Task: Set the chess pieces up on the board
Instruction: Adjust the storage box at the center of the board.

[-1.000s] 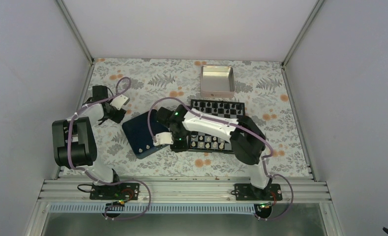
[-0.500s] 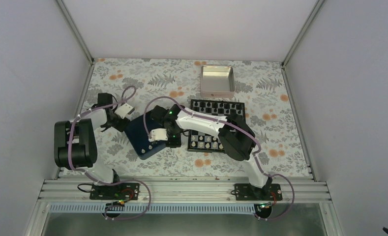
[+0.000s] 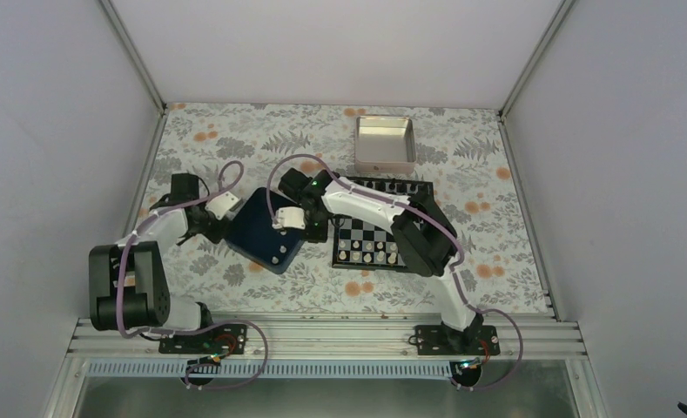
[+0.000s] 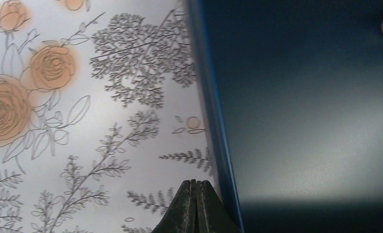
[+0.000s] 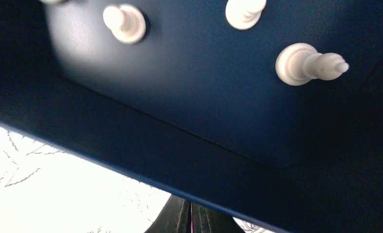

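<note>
1. Left hand (image 4: pixel 195 184): fingers pressed shut with nothing between them. The tips sit just beside the outer rim of the tray (image 4: pixel 301 121), over the flowered desk (image 4: pixel 82 121).
2. Right hand (image 5: pixel 190 216): also shut and empty. Its tips are at the tray's opposite rim, which partly hides them in the wrist view.
3. The tray lies turned like a diamond between the two hands, just left of the board (image 3: pixel 357 233).
4. White pieces (image 5: pixel 308 63): three show plainly on the tray floor near the right hand, well apart from each other. I cannot tell whether they are upright or tipped.
5. More white pieces stand in the board's near rows, and dark pieces (image 3: pixel 383 185) line its far edge.
6. The right arm crosses over the board's middle and right.
7. The tin (image 3: pixel 385 144) sits beyond the board, close to it.
</note>
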